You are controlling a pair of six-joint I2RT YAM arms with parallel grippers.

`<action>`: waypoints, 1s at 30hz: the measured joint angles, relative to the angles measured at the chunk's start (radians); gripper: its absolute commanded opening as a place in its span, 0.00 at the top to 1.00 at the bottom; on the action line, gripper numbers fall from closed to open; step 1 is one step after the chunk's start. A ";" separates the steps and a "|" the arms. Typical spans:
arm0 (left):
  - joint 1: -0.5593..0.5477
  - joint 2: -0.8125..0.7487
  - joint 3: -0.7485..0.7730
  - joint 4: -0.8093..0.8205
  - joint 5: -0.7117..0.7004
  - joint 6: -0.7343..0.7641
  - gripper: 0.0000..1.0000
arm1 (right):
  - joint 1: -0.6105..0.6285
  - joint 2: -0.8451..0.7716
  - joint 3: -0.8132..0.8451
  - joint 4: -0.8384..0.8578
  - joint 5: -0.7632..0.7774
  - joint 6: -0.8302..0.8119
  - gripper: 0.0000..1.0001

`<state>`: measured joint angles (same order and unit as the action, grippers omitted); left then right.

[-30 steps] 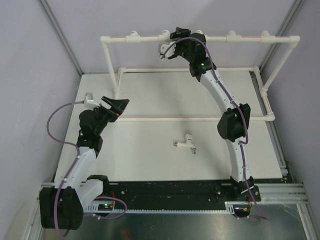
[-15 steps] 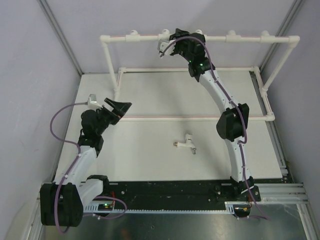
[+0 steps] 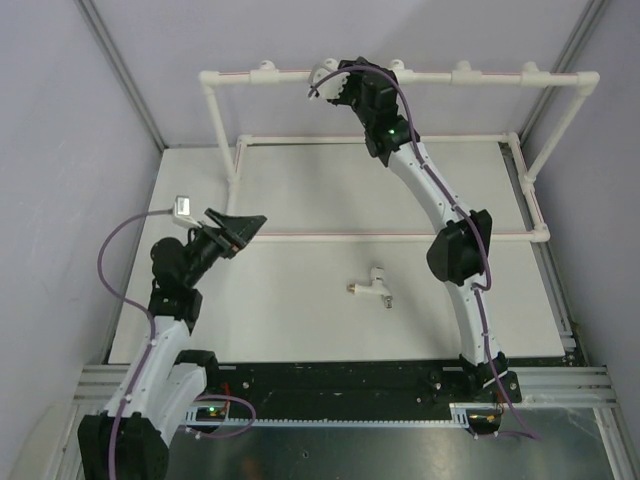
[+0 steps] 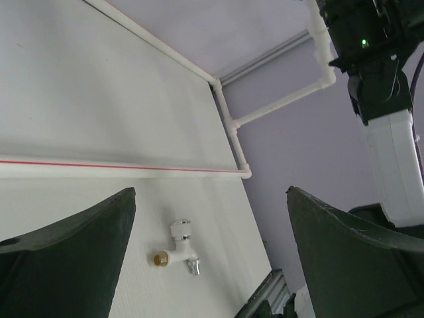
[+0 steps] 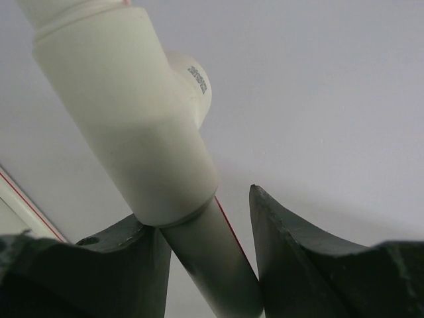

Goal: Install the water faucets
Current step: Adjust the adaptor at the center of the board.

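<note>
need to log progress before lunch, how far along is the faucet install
Done: nothing certain; the three tee sockets away from the right arm look bare. In hand: the right gripper sits at the fourth tee, no faucet visible between its fingers. Left: one water faucet lies untouched on the table, ahead of the open left gripper.

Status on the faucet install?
Left gripper open, empty. Right gripper straddles top pipe at a tee, grip unclear. One faucet loose on table, uninstalled. Nothing blocking it.
</note>
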<state>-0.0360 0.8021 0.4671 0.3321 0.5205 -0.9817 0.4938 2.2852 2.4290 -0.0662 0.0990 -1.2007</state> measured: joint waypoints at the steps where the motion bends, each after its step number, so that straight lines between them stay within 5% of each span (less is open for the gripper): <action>1: 0.000 -0.028 -0.018 0.000 0.005 -0.007 0.00 | 0.004 0.000 0.001 -0.001 0.019 0.006 1.00; 11: 0.000 -0.077 -0.122 -0.022 0.006 -0.045 0.00 | 0.029 -0.005 -0.004 0.006 0.117 0.023 1.00; 18: 0.000 -0.063 -0.145 -0.032 -0.010 -0.056 0.00 | 0.071 -0.111 -0.182 0.084 0.153 -0.003 1.00; 30: 0.000 -0.037 -0.163 -0.030 -0.023 -0.056 0.00 | 0.386 -0.293 -0.499 0.338 0.085 -0.099 1.00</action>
<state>-0.0360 0.7654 0.3042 0.3023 0.4980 -1.0378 0.8803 1.9923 1.9301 0.2718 0.1837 -1.2995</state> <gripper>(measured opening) 0.995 0.489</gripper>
